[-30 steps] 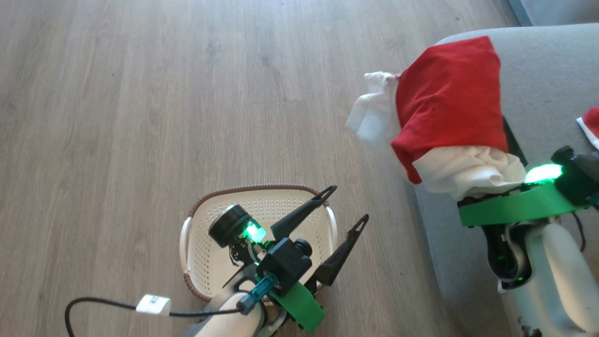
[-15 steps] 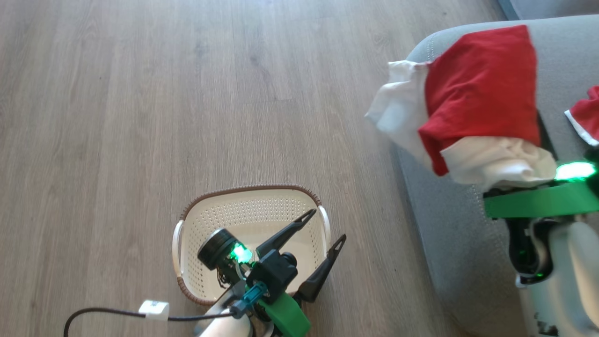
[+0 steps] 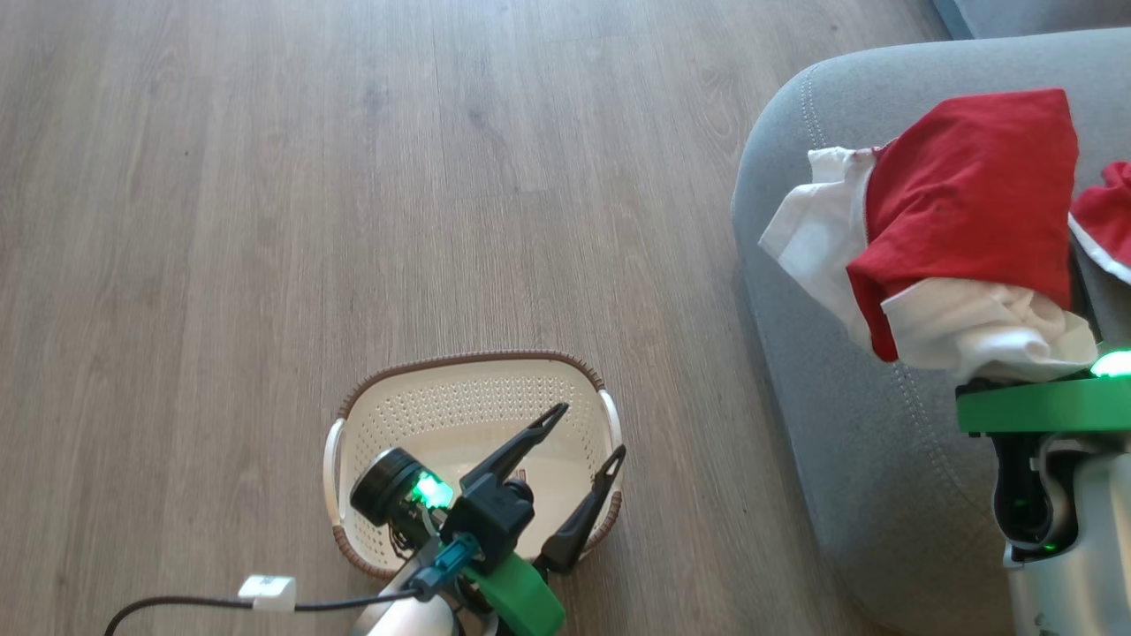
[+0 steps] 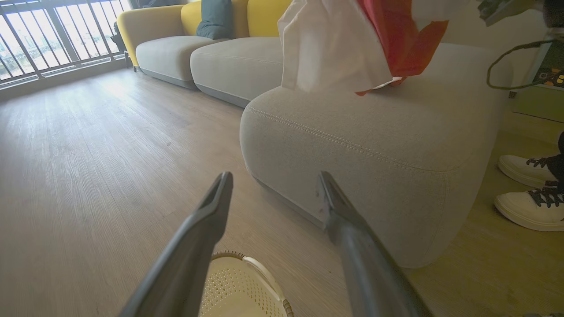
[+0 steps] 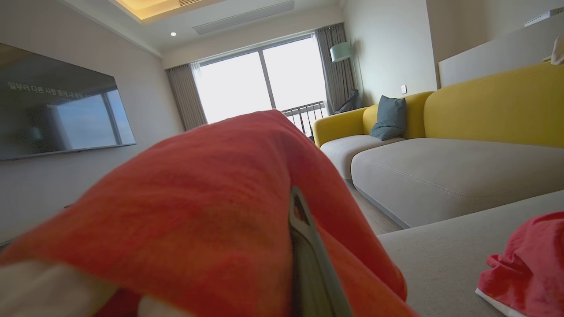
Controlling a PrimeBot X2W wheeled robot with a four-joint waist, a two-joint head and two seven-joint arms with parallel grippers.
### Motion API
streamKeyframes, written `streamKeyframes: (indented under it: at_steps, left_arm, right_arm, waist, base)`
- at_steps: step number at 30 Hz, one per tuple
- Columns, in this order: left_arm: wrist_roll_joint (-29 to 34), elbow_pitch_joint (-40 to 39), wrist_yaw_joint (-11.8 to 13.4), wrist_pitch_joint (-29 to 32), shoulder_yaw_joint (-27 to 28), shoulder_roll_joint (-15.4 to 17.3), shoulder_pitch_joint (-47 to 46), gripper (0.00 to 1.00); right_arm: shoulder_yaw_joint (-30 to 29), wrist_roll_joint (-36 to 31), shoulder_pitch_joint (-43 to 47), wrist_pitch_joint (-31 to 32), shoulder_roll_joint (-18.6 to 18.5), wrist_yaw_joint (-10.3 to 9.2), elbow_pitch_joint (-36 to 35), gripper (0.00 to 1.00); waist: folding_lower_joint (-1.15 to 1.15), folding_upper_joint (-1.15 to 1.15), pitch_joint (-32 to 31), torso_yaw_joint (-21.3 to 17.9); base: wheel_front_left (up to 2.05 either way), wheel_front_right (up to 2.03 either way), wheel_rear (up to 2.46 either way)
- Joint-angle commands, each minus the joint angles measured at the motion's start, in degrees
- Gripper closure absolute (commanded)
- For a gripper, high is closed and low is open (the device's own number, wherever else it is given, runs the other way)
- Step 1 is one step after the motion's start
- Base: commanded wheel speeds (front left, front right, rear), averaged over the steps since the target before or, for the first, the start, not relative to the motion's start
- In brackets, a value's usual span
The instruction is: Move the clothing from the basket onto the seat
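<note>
Clothing (image 3: 963,203), one red-and-white garment, hung draped over the right gripper (image 5: 296,211). Its fingers were closed on a fold and almost fully covered by the fabric. The load was held above the corner of the seat (image 3: 822,424), apparently for release beside a second red garment (image 3: 1104,212) lying there. The left gripper (image 3: 590,430) hovered over the basket (image 3: 477,362), fingers spread wide, holding nothing.

right gripper (image 5: 294,207) pinched closed, bright-red soft fabric garment (image 5: 198,211) draped over its dark finger (image 5: 308,259). A second red white-trimmed garment (image 5: 528,264) lies lower right on the grey fabric seat cushion (image 5: 440,255). Behind, a yellow sofa (image 5: 484,101).
</note>
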Motion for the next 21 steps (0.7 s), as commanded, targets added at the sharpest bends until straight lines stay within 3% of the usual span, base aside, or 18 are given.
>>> streamKeyframes:
  at_steps: [1, 14, 21]
  left_arm:
    - [0.09, -1.56, -0.16, -0.29, 2.29, -0.32, -0.8, 0.0]
    - [0.62, -1.64, -0.66, -0.29, 3.55, -0.57, -1.27, 0.0]
    - [1.25, -2.38, -1.0, -0.29, 3.05, -0.27, -2.14, 0.0]
  right_arm:
    - [0.69, -0.6, -1.03, -0.37, 0.07, 0.0, -2.11, 1.0]
    - [-0.05, -0.59, -1.75, -0.37, 0.49, 0.0, -2.97, 1.0]
    - [-0.15, -0.51, -3.0, -0.37, 1.32, 0.0, -4.18, 1.0]
  waist:
    - [0.0, 0.0, -0.02, -0.01]
    - [0.0, 0.0, 1.71, -2.77]
    - [0.0, 0.0, 3.87, -11.1]
  base:
    - [0.0, 0.0, 0.0]
    - [0.0, 0.0, 0.0]
    - [0.0, 0.0, 0.0]
